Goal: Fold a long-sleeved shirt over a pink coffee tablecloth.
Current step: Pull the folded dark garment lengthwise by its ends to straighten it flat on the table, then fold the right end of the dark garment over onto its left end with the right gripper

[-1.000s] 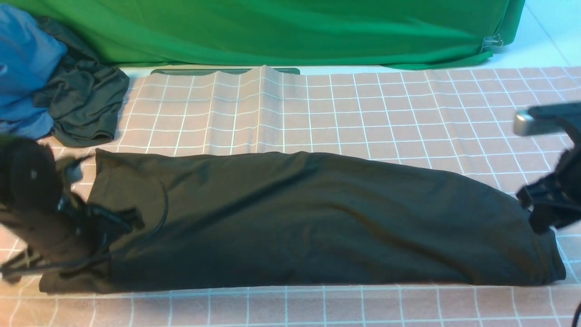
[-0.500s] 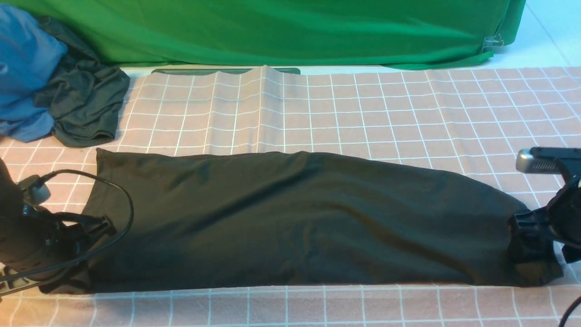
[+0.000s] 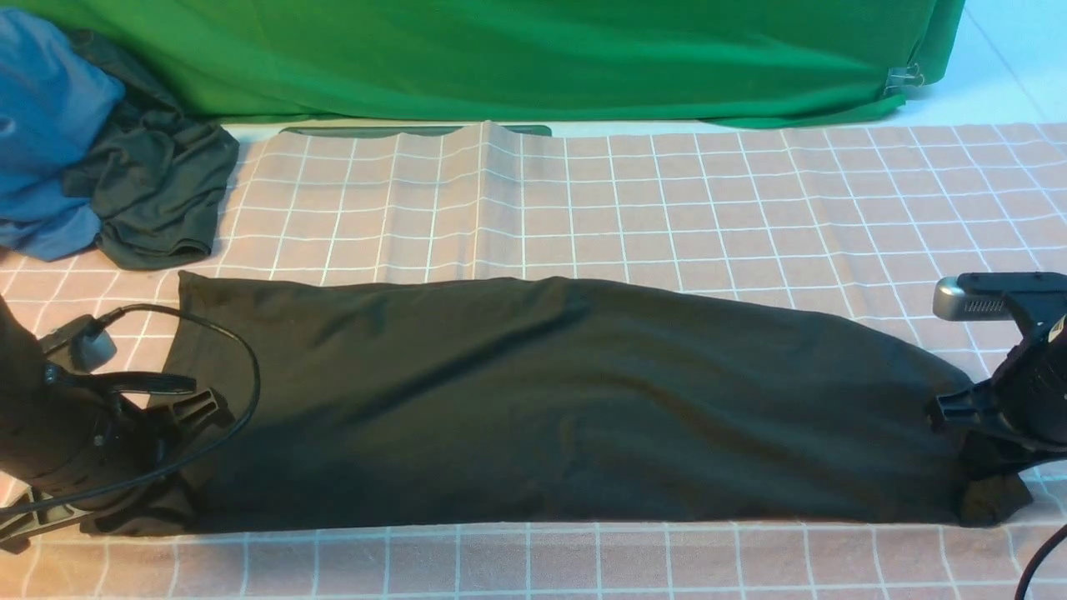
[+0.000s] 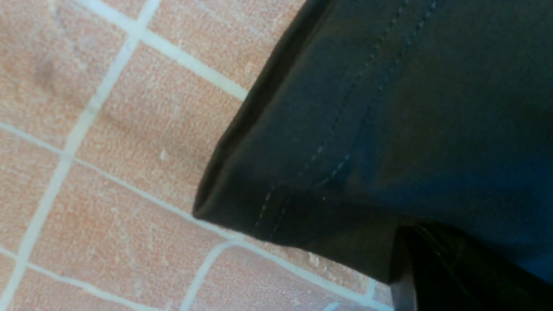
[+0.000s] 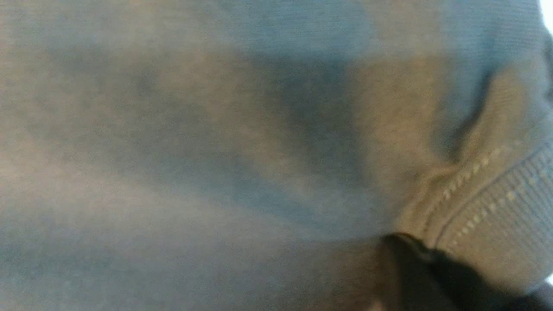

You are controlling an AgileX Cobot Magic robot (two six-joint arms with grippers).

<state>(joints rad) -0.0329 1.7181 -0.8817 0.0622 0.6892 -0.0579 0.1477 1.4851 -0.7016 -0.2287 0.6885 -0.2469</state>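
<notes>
The long-sleeved shirt [image 3: 542,400] lies black and folded into a long band across the pink coffee tablecloth [image 3: 667,208]; no print or label shows. My left gripper [image 3: 162,479] is down at the band's near left corner. In the left wrist view, the stitched hem of the shirt [image 4: 367,108] runs into the shut left gripper [image 4: 432,259] above the tablecloth [image 4: 108,151]. My right gripper [image 3: 982,475] is down on the band's right end. The right wrist view is filled with shirt fabric [image 5: 216,151], creased beside a ribbed band [image 5: 510,207] at the right gripper [image 5: 414,259].
A blue garment [image 3: 46,133] and a smaller dark grey-green garment [image 3: 158,192] are heaped at the far left. A green backdrop cloth [image 3: 517,58] hangs along the back edge. The tablecloth has raised ridges [image 3: 483,192] behind the shirt. A black cable [image 3: 242,367] loops over the shirt's left end.
My left arm has stayed at the shirt's left corner. My right gripper has come down onto the shirt's right end and is closing there.
</notes>
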